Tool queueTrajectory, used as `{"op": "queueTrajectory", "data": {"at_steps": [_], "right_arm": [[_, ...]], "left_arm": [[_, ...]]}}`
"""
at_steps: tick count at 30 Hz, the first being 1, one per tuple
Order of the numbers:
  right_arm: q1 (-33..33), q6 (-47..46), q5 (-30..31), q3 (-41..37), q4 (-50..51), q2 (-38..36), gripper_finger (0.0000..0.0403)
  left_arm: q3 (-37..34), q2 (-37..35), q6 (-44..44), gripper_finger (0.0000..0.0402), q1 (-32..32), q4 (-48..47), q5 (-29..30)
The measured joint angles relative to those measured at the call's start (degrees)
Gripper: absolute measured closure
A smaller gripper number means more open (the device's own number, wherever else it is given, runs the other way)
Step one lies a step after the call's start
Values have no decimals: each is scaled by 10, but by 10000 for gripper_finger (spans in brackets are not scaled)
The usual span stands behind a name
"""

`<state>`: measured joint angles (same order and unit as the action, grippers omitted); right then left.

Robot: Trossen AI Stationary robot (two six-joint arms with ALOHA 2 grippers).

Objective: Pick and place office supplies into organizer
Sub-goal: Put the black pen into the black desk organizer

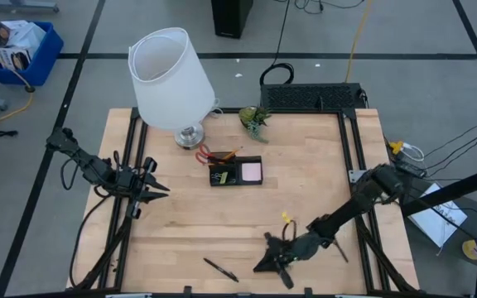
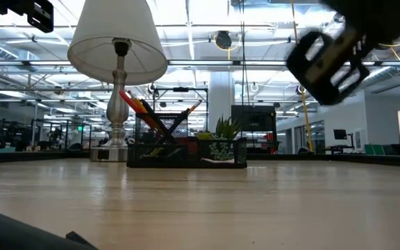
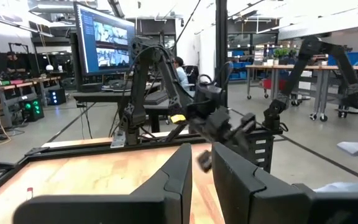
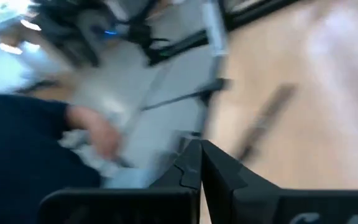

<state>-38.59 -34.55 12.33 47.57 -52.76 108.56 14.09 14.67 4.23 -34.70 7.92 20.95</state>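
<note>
The organizer (image 1: pixel 236 171), a low black tray, stands mid-table and holds a pink sticky-note pad (image 1: pixel 251 170), orange pencils and red-handled scissors (image 2: pixel 141 107) that stick up slantwise. A black pen (image 1: pixel 220 269) lies flat near the table's front edge; it shows blurred in the right wrist view (image 4: pixel 265 121). My right gripper (image 1: pixel 263 263) hovers just right of the pen, shut and empty (image 4: pixel 201 158). My left gripper (image 1: pixel 157 189) waits at the table's left edge, a narrow gap between its fingers (image 3: pixel 202 171), with nothing in it.
A white-shaded lamp (image 1: pixel 171 74) stands at the far left, a small green plant (image 1: pixel 255 118) behind the organizer, and a black wire rack (image 1: pixel 313 97) at the far edge. A person's hand and dark sleeve (image 4: pixel 86 134) show beyond the table's front. Bare wood lies between organizer and pen.
</note>
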Motion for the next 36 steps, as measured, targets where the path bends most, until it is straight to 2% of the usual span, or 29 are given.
{"op": "queueTrajectory", "data": {"at_steps": [3, 6, 11, 13, 19, 29, 32, 36], "right_arm": [[8, -45, -67, 55, -9, 37, 402], [20, -125, -92, 117, 24, 73, 402], [47, -170, -111, 247, 258, 116, 402], [60, -173, -129, 288, 310, 135, 402], [92, -194, -203, 347, 304, 166, 403], [97, -232, -244, 392, 320, 222, 403], [97, -226, -243, 410, 372, 223, 403], [97, -197, -207, 443, 488, 222, 403]], "left_arm": [[0, 0, 0, 334, 0, 0, 0], [0, 0, 0, 334, 0, -5, 0], [0, 0, 0, 334, 0, -4, 0], [0, 0, 0, 334, 0, -5, 0], [0, 0, 0, 334, 0, -4, 0], [0, 0, 0, 334, 0, -5, 0], [0, 0, 0, 334, 0, -5, 0], [0, 0, 0, 334, 0, -4, 0]]}}
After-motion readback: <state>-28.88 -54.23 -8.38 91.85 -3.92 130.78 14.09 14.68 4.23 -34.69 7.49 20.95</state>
